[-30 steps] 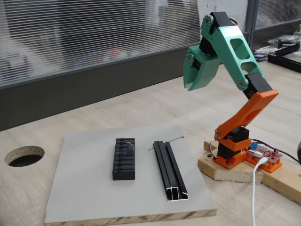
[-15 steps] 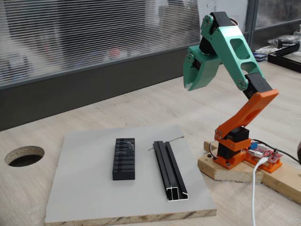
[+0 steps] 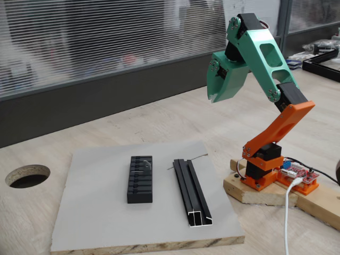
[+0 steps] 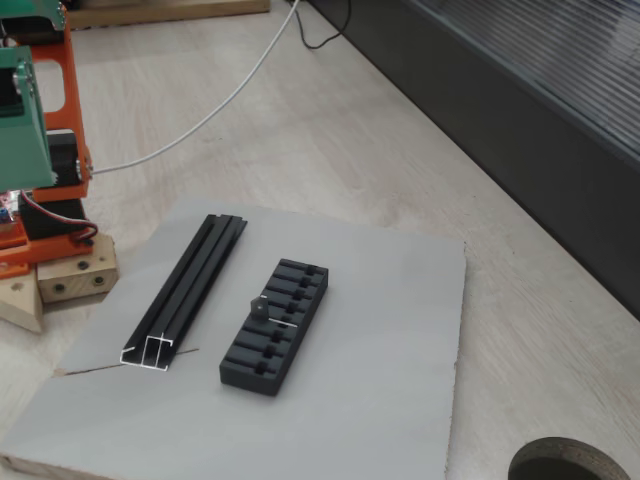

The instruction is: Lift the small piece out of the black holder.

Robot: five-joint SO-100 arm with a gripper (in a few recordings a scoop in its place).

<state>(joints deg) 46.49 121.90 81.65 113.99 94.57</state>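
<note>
In a fixed view, the gripper (image 3: 217, 97) is hanging high above the table (image 3: 159, 119), tips pointing down, with the green arm (image 3: 260, 50) folded back over its orange base (image 3: 265, 164). The jaws are looking closed or nearly so and are carrying nothing. The holder (image 3: 140, 178) is lying on the grey board (image 3: 90, 212), down and to the left of the gripper and well apart from it. Its long axis is running away from the camera, roughly parallel to the rail (image 3: 191, 191) lying just to its right. The piece (image 3: 146, 167) is sitting in a slot near the holder's far end, on the side facing the rail, and standing slightly proud. A thin wire (image 3: 197, 156) is trailing off the rail's far end.

In the other fixed view, the holder (image 4: 276, 325) is lying diagonally near the board's (image 4: 400, 330) middle, with the rail (image 4: 190, 288) between it and the arm base (image 4: 45, 215). The piece (image 4: 259, 306) is projecting from a middle-to-near slot on the rail side.

Judgement: the descent is needing to cross over the rail; the gap between rail and holder is narrow, so a near-vertical approach with jaws set across the slot looks safest. The board beyond the holder is offering open room.
</note>
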